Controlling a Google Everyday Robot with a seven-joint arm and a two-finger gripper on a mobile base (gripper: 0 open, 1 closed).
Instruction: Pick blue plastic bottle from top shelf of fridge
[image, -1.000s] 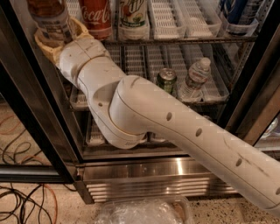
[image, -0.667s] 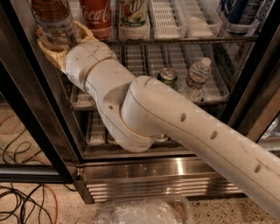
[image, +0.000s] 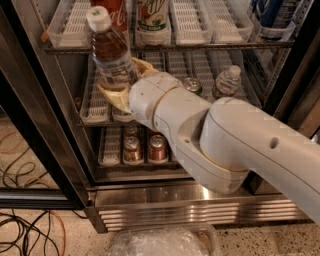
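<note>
My gripper (image: 125, 82) is shut on the blue plastic bottle (image: 111, 55), its yellowish fingers (image: 114, 97) wrapped around the labelled lower body. The bottle has a white cap, brownish liquid and a white label with bluish print. It stands slightly tilted, out in front of the fridge (image: 200, 205), with its cap level with the top shelf (image: 65, 35). The left lane tray behind it holds nothing. My white arm fills the right and middle of the view.
On the top shelf stand a red Coca-Cola bottle (image: 117, 12), a green-labelled bottle (image: 152, 20) and dark blue bottles (image: 280, 15). A small clear bottle (image: 227, 82) and cans (image: 157, 147) sit on lower racks. The black door frame (image: 30, 125) and floor cables (image: 30, 230) lie left.
The bottle, still in my gripper, has come out of the top-shelf lane toward the camera and now sits lower and further right. The arm has drawn back with it.
</note>
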